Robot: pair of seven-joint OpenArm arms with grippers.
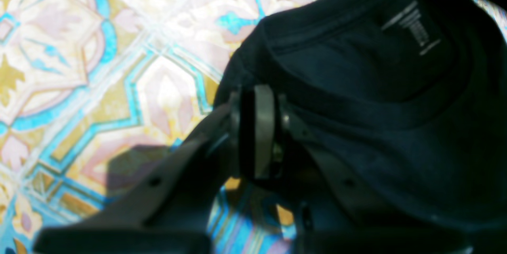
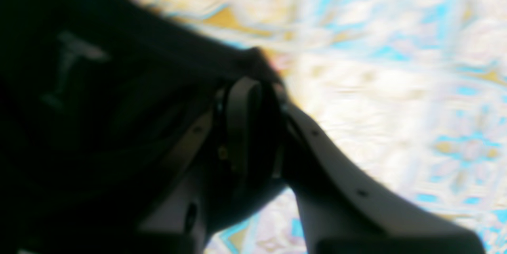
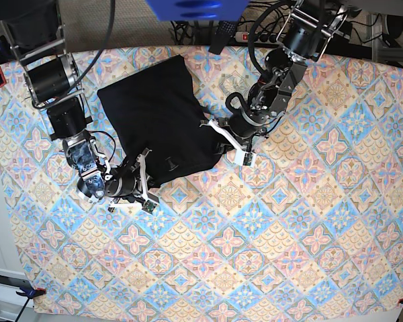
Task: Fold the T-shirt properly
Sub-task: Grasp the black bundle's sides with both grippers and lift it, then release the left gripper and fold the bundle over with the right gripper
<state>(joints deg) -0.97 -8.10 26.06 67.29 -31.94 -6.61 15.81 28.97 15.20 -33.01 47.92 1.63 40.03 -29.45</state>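
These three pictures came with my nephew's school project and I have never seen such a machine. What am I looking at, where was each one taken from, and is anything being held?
It is a robot with two arms working over a table covered by a patterned cloth. The wide picture looks down from above. The two close, blurry ones come from cameras mounted on the wrists, just behind each pincer.

The only thing lying there is a black T-shirt, partly folded.

The left gripper, on the right of the overhead picture, is closed on the shirt's edge near the collar; its printed neck label shows close by. The right gripper, on the overhead picture's left, pinches the shirt's other near corner.
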